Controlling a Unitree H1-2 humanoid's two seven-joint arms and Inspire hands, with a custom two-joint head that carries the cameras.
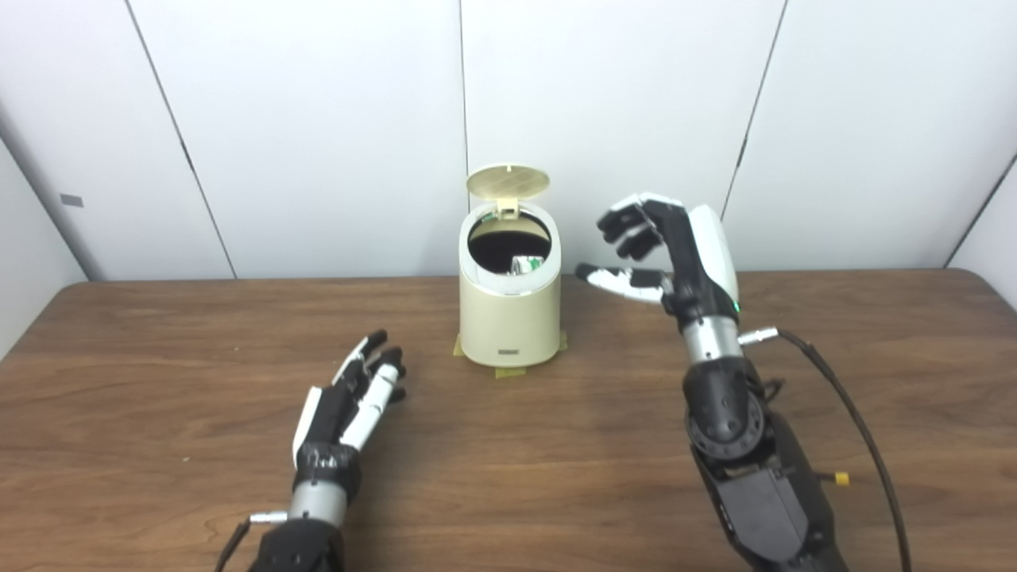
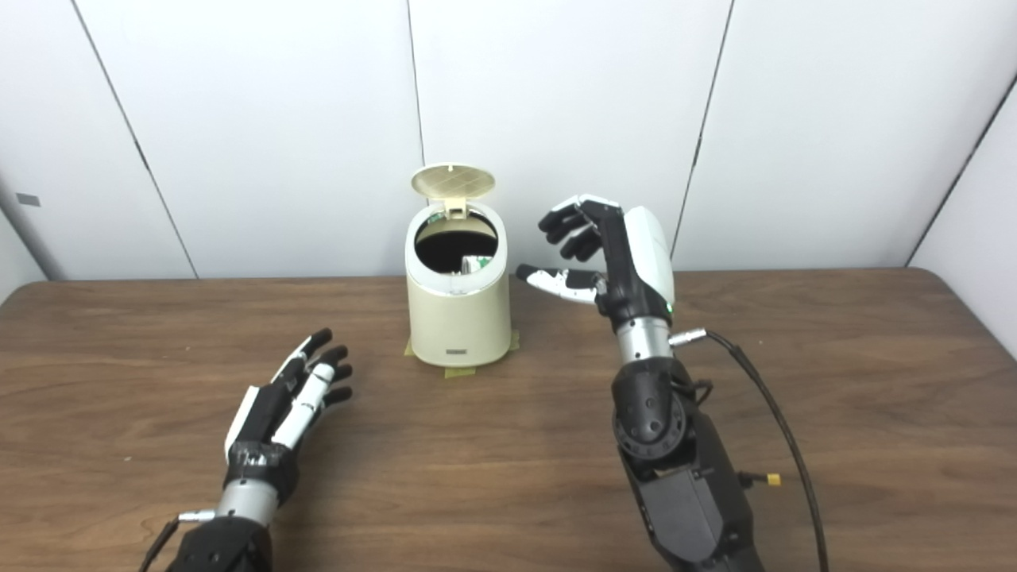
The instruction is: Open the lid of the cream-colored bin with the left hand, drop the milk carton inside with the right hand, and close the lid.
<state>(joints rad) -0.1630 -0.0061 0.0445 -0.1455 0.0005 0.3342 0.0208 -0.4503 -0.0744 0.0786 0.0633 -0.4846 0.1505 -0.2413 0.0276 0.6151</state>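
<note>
The cream-colored bin [image 1: 508,322] stands at the table's middle back, taped down. Its round lid [image 1: 508,182] is flipped up behind the opening. Inside the dark opening, a white and green piece of the milk carton [image 1: 526,264] shows at the right. My right hand [image 1: 663,246] hovers raised just right of the bin's rim, fingers apart and curled, holding nothing. My left hand [image 1: 353,397] rests low over the table, front-left of the bin, fingers stretched out and empty.
The brown wooden table [image 1: 159,381] spreads wide on both sides. A black cable [image 1: 850,413] trails from my right wrist over the table. White wall panels stand close behind the bin.
</note>
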